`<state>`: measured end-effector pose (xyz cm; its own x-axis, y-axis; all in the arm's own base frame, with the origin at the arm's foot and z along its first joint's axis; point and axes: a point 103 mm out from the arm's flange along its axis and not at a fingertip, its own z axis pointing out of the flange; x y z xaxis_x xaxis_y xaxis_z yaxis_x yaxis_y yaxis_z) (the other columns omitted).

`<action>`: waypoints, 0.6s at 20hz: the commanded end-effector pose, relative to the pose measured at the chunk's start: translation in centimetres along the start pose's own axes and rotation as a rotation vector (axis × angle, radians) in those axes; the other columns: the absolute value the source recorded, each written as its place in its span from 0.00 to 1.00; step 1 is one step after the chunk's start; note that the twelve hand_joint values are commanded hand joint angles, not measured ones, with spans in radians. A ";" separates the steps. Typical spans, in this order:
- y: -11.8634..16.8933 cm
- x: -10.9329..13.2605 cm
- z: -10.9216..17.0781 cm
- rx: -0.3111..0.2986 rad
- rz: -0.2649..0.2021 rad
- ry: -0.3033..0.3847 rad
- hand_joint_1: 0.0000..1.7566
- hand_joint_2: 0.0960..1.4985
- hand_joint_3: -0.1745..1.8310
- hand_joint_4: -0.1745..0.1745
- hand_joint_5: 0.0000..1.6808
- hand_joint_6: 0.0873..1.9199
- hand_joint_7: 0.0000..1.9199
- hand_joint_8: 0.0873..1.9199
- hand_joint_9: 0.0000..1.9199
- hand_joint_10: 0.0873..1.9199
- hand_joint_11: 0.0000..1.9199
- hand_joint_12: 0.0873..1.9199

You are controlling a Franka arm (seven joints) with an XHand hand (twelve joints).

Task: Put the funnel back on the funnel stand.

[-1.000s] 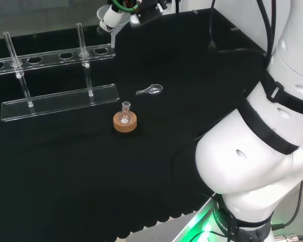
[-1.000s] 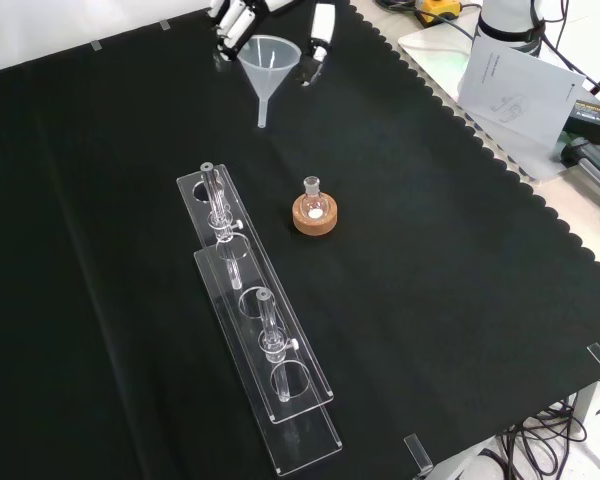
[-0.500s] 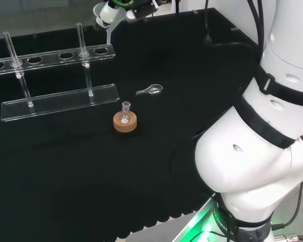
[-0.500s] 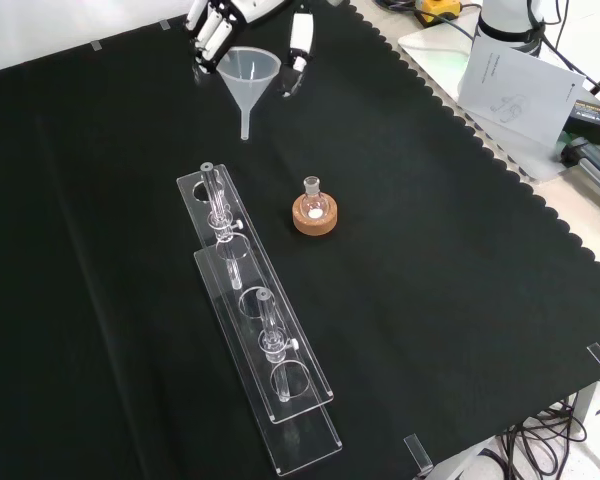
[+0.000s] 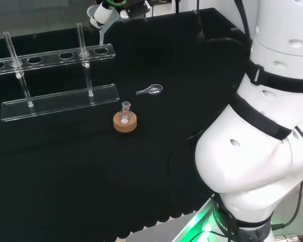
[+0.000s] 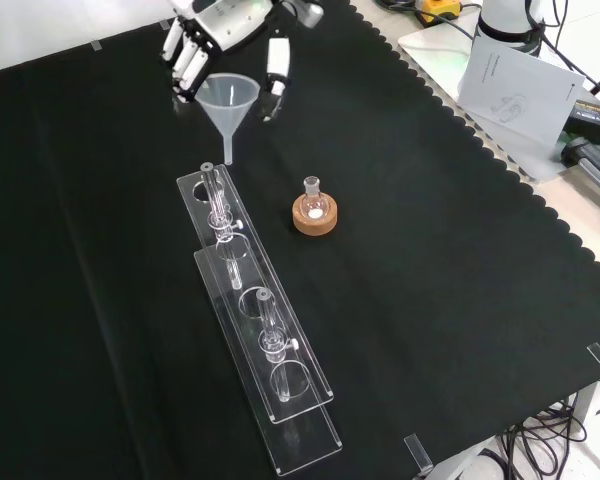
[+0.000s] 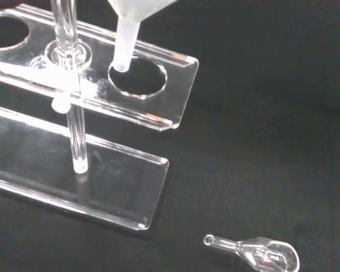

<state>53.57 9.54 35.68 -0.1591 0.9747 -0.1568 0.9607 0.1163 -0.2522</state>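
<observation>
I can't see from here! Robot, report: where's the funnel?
Hand shut on funnel. Funnel tip hanging over end hole of funnel stand, not yet in. Nothing blocking the hole.

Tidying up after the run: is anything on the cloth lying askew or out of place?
Yes. A small clear glass piece lies on its side on the cloth, apart from the funnel stand and the flask, which sits upright in its cork ring.
</observation>
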 end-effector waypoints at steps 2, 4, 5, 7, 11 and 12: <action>1.7 -0.8 0.7 0.012 -0.007 -0.002 0.36 0.52 0.31 0.39 0.34 0.24 0.36 0.33 0.60 0.17 0.33 0.64; 2.3 -1.2 1.0 0.028 -0.006 0.007 0.37 0.52 0.31 0.39 0.34 0.24 0.36 0.34 0.60 0.17 0.33 0.64; 2.6 -1.3 1.3 0.032 -0.006 0.009 0.37 0.52 0.31 0.39 0.34 0.24 0.36 0.34 0.60 0.18 0.33 0.64; 3.0 -1.4 1.7 0.034 -0.006 0.007 0.37 0.52 0.31 0.39 0.34 0.24 0.36 0.34 0.60 0.18 0.33 0.64; 3.5 -1.2 2.4 0.040 -0.005 -0.002 0.37 0.52 0.31 0.39 0.34 0.24 0.36 0.34 0.60 0.18 0.33 0.64; 3.6 -1.2 2.5 0.043 -0.004 -0.004 0.37 0.52 0.31 0.40 0.34 0.24 0.36 0.34 0.60 0.18 0.33 0.64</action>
<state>56.02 8.48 33.56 -0.1632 0.9749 -0.1516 0.9523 0.1155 -0.2826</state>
